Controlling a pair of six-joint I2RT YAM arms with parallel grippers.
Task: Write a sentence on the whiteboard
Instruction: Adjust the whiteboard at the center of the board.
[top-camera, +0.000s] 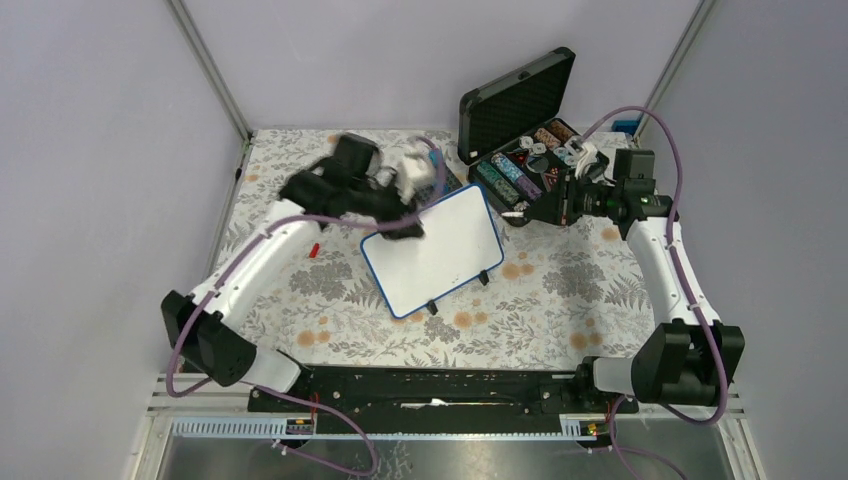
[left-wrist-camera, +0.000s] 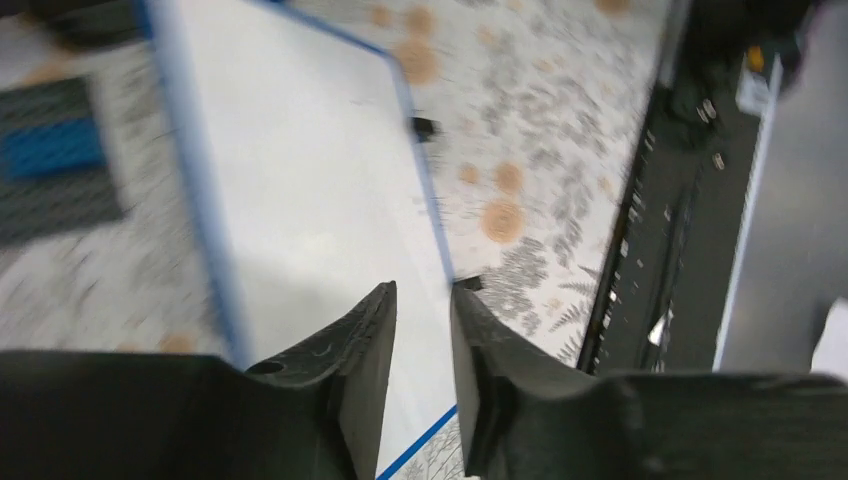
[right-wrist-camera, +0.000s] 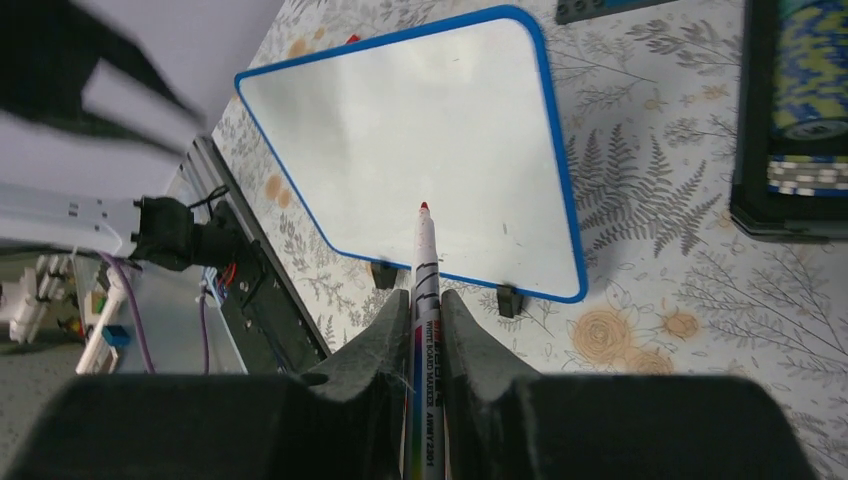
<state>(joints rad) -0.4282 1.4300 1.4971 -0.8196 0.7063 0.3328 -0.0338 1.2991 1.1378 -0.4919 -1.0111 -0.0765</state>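
Observation:
The whiteboard lies tilted in the middle of the floral cloth, blue-framed, its surface blank; no red sentence shows on it. It also shows in the left wrist view and the right wrist view. My left gripper is blurred over the board's far left corner; its jaws stand a little apart with nothing between them. My right gripper is off the board's right edge, shut on a white whiteboard marker whose bare red tip points at the board without touching it.
An open black case with rows of chips stands at the back right, beside my right gripper. A grey studded baseplate with a blue piece lies behind the board. A small red cap lies left of the board. A black rail runs along the near edge.

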